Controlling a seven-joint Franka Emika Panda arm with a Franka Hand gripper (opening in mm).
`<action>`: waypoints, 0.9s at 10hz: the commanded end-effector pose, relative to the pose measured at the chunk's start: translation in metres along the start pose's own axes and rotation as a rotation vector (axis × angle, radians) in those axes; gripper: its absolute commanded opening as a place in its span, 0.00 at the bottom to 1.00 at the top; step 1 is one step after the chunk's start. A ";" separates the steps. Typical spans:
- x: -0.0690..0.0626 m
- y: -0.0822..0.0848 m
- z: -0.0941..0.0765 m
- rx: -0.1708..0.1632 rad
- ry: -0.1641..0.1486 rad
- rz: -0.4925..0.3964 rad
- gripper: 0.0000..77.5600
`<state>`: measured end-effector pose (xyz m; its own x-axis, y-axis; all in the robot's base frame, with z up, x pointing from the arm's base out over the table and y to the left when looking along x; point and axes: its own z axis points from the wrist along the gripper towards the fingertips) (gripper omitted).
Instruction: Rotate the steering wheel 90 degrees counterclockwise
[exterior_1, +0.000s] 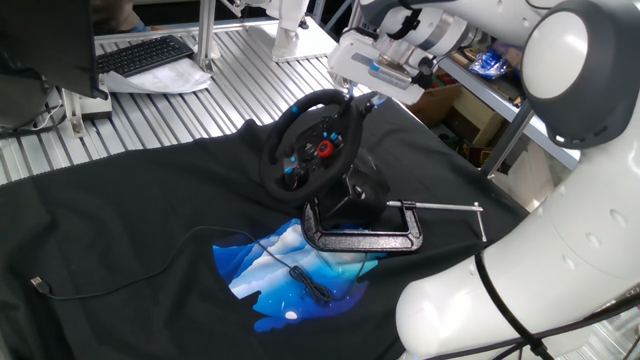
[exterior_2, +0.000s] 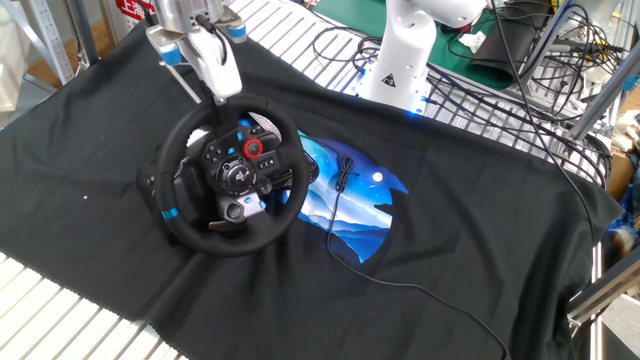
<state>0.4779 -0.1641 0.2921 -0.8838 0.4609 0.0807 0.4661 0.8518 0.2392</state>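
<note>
The steering wheel (exterior_1: 312, 148) stands tilted on its black base in the middle of the black cloth, red centre button facing the front. In the other fixed view its rim (exterior_2: 228, 176) carries the blue stripe (exterior_2: 170, 213) at the lower left. My gripper (exterior_1: 364, 97) is at the top of the rim, by its far right part. In the other fixed view the gripper (exterior_2: 224, 88) is over the rim's top edge, with its white fingers (exterior_2: 220, 66) pointing down. The jaws look closed on the rim.
A metal C-clamp (exterior_1: 365, 232) with a long screw rod (exterior_1: 447, 208) holds the wheel's base. A thin black cable (exterior_2: 345, 215) runs across the blue print on the cloth. A keyboard (exterior_1: 145, 55) lies at the back left. A white robot base (exterior_2: 410, 50) stands behind.
</note>
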 end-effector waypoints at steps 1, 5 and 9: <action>-0.005 0.004 -0.007 -0.005 -0.019 -0.017 0.01; -0.008 0.005 -0.004 -0.011 -0.016 -0.021 0.01; -0.015 0.006 -0.001 -0.011 -0.002 -0.032 0.01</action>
<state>0.4922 -0.1664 0.2925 -0.8967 0.4370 0.0707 0.4398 0.8612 0.2547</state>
